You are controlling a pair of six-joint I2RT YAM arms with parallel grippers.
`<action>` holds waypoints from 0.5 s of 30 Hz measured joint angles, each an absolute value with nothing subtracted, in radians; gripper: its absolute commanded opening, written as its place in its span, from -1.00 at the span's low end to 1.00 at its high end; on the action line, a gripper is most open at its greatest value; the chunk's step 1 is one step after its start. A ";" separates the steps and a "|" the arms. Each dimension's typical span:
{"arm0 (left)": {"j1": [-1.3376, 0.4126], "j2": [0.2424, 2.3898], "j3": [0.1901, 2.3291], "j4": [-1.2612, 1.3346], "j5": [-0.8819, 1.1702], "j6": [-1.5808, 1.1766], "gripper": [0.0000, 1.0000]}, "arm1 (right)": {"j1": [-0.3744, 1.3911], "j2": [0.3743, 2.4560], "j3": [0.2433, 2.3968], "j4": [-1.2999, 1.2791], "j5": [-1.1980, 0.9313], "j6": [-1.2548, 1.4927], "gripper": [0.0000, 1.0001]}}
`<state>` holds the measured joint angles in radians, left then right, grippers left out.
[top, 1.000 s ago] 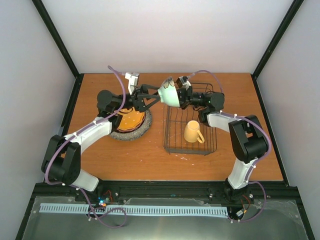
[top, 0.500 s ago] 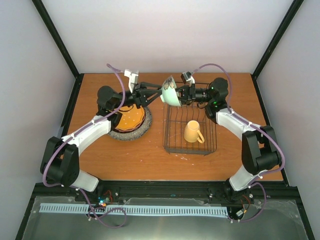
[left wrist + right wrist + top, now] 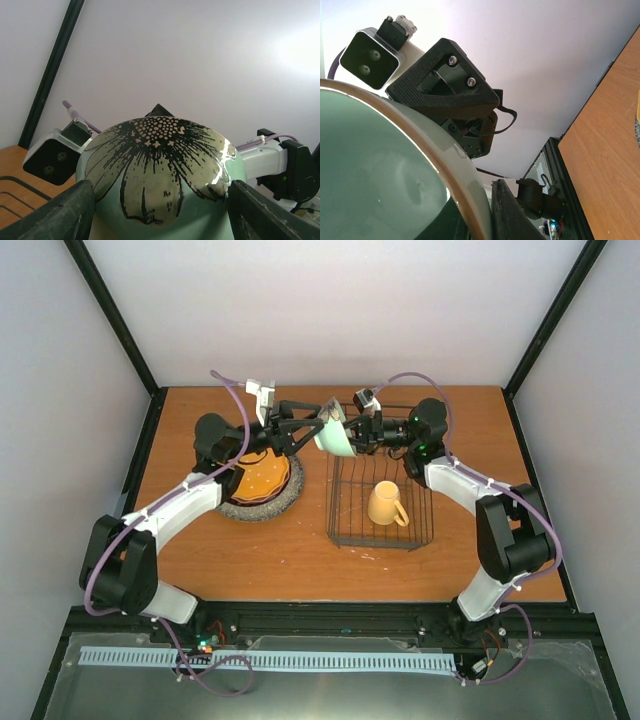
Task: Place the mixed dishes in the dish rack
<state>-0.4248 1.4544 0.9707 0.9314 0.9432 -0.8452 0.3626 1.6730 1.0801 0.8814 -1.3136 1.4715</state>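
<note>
dish rack (image 3: 355, 515) below the right gripper (image 3: 358, 433). orange dotted plate (image 3: 262, 478) on grey speckled plate (image 3: 287, 502), below and behind the left gripper (image 3: 318, 430), untouched. pale green bowl (image 3: 337, 435) aloft between both grippers, rim pinched by the closed right fingers. yellow mug (image 3: 386, 504) in the rack, below the right gripper. since a second ago, left jaws drawn in around the bowl's base; clamped or merely flanking, cannot tell. likely a mid-air regrasp, bowl not yet racked.

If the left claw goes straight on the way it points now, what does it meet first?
The pale green bowl: its flowered underside sits between the left claw's fingers, seemingly almost touching. The right claw holds its rim.
</note>
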 measured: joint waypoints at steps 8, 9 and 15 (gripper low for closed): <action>-0.430 1.361 0.929 0.758 0.908 -0.683 0.35 | 0.367 1.700 1.082 0.984 -1.317 1.567 -0.94; -0.431 1.356 0.929 0.742 0.908 -0.670 0.35 | 0.366 1.700 1.085 0.991 -1.313 1.574 -0.94; -0.435 1.353 0.923 0.713 0.908 -0.630 0.31 | 0.364 1.707 1.088 1.037 -1.299 1.639 -0.94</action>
